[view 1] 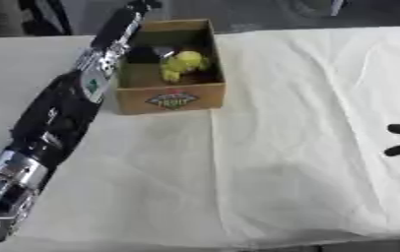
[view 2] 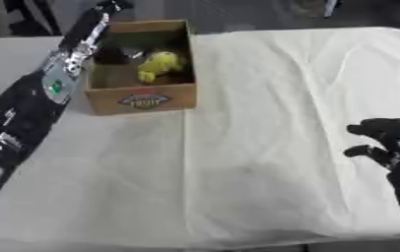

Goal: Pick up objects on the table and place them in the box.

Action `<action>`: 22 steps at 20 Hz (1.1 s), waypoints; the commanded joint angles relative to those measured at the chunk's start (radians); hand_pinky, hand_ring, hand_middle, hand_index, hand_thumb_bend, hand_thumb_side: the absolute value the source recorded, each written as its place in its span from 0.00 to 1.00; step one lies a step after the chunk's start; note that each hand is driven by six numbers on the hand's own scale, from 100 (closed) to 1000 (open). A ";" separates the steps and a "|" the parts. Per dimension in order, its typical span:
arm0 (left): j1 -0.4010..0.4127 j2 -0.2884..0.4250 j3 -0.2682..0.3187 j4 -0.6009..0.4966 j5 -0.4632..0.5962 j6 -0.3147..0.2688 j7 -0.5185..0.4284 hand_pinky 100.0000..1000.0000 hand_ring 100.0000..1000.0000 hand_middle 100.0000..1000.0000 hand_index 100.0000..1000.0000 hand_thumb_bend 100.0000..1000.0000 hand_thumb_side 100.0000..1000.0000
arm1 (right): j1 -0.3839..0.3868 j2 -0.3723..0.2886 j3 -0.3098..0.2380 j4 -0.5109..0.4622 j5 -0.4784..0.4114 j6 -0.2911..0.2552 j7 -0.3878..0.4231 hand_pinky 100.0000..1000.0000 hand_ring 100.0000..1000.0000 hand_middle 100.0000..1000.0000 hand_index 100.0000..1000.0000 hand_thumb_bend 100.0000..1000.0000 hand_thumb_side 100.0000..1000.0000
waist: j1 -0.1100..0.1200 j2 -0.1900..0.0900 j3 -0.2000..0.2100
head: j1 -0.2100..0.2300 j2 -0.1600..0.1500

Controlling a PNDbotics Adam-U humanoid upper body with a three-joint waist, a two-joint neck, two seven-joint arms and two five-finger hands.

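Left eye view: the left arm [view 1: 61, 113] comes in from the lower left corner and stretches up along the left side of the box [view 1: 170, 96], crossing its left wall.
Left hand: it lies at the far left corner of the box [view 1: 141, 6], at the picture's top edge; whether its fingers are apart or together cannot be told.
Box: brown cardboard, open at the top, standing at the far left part of the table, with a dark printed label [view 1: 172, 100] on its near wall.
Yellow toy: a yellow soft thing [view 1: 183, 64] lies inside the box, toward the right wall, apart from the left arm.
Other contents: something dark with a pale patch [view 1: 156, 51] shows inside the box, left of the yellow toy; what it is cannot be made out.
Right hand: it rests near the right edge [view 2: 384, 140], well apart from the box, its fingers curled loosely and partly open, holding nothing.
Table: covered with a creased white cloth [view 2: 264, 147]; the box stands on the cloth's left part.
Background: dark floor and dark legs of some frame show beyond the table's far edge.
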 commanded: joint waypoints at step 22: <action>0.601 -0.017 0.133 -0.889 0.796 0.210 -0.142 0.74 0.72 0.61 0.75 0.16 0.58 | 0.002 -0.025 -0.049 -0.022 -0.001 -0.017 -0.034 0.54 0.77 0.56 0.66 0.00 0.66 | -0.020 -0.028 0.216 | -0.088 0.008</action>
